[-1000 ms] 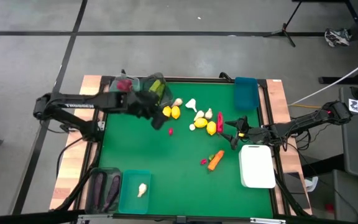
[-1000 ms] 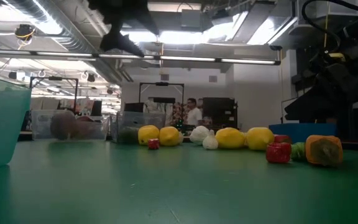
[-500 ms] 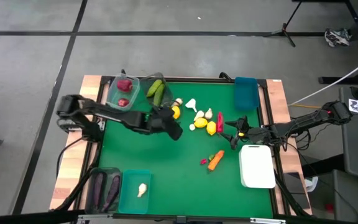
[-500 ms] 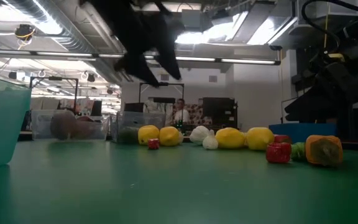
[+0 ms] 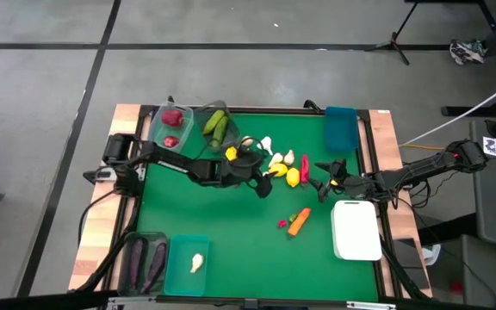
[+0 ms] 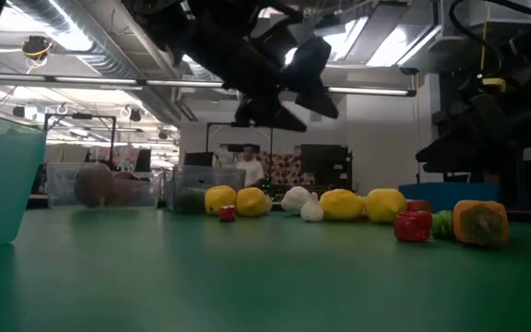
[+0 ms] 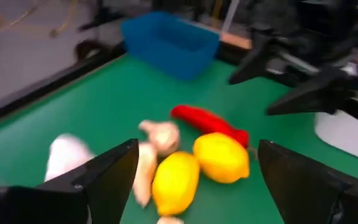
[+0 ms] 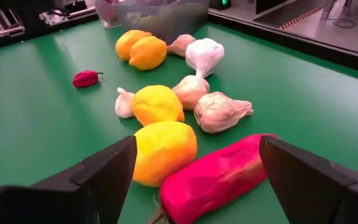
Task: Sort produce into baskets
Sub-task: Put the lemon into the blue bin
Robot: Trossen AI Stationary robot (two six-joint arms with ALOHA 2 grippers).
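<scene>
Loose produce lies mid-table: lemons [image 5: 278, 170], garlic bulbs [image 5: 275, 158], a red pepper [image 5: 305, 167], and nearer the front a carrot [image 5: 298, 223]. My left gripper [image 5: 263, 182] hangs open above the table [image 6: 289, 88], just left of this cluster. In the left wrist view two lemons [image 7: 176, 183] and the pepper [image 7: 209, 121] show ahead of its fingers. My right gripper [image 5: 320, 181] stands open at the cluster's right side, with a lemon [image 8: 163, 149] and the pepper [image 8: 216, 177] before it.
Baskets ring the mat: a clear one with red fruits [image 5: 170, 127] and a smoky one with cucumbers [image 5: 216, 122] far left, a blue one [image 5: 340, 127] far right, a white tray [image 5: 356, 229] near right, a grey one with eggplants [image 5: 142, 263] and a teal one with garlic [image 5: 188, 265] near left.
My left gripper has swung from over the far-left baskets toward the table's right and down, to the left side of the produce cluster, rolling and tipping toward level as it went. It has stayed open. The produce has kept its place.
</scene>
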